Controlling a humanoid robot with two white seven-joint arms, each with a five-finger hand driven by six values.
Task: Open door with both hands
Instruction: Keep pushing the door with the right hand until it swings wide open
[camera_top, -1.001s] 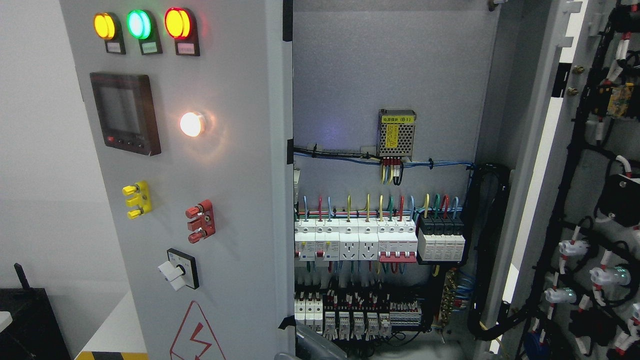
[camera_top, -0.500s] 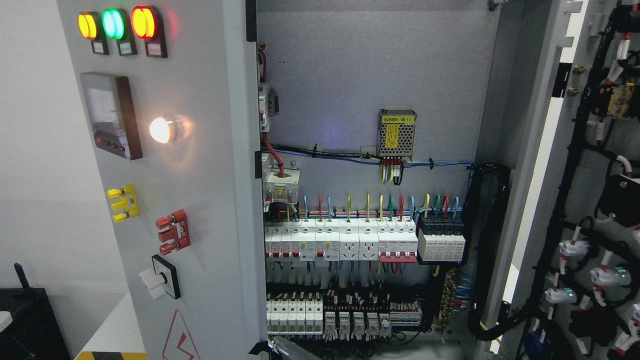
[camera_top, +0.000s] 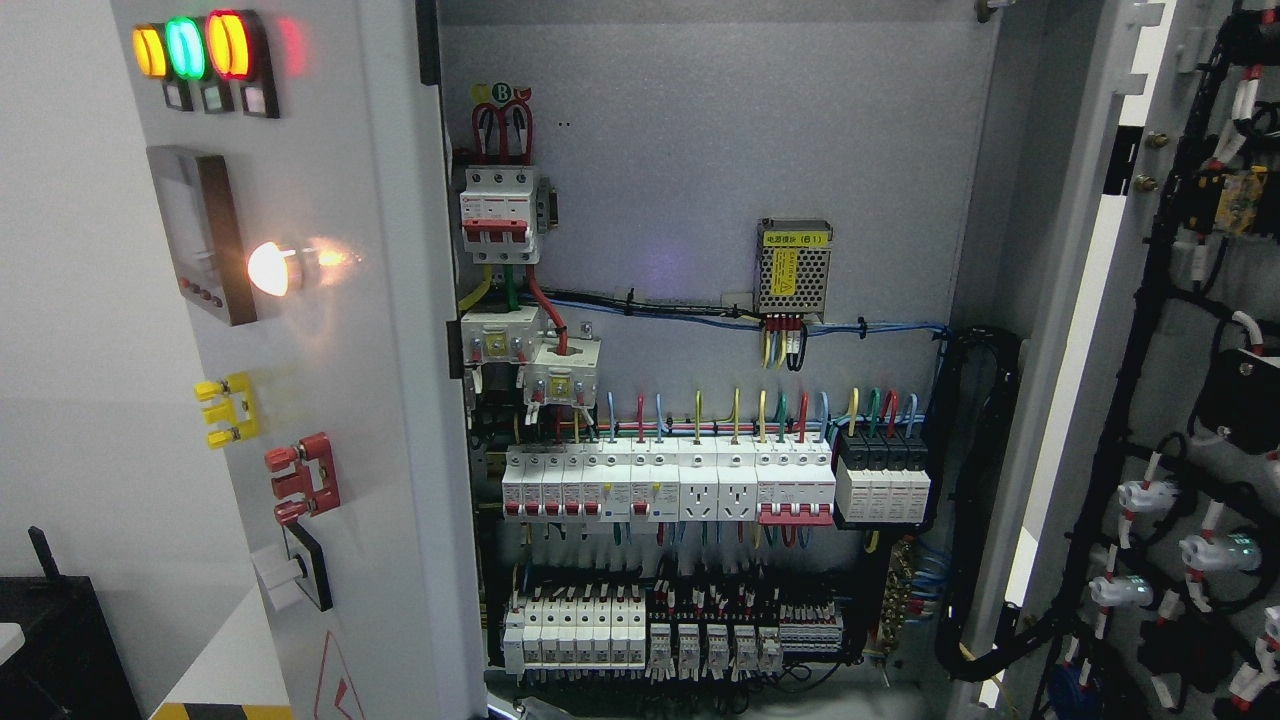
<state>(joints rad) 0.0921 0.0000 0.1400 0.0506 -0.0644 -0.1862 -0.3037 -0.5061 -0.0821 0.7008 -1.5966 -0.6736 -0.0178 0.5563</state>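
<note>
white wall behind; left door (camera_top: 330, 400) and right door (camera_top: 1180, 400) swung wide, live breakers (camera_top: 640, 490) exposed. only part of one hand visible, so you cannot tell finger state. risk: rebound.

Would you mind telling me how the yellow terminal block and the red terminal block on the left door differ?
The yellow terminal block sits higher on the left door and nearer its outer edge; the red terminal block sits lower and closer to the cabinet opening. The yellow one also looks smaller than the red one. Both are mounted on the door's face with posts sticking out.
</note>
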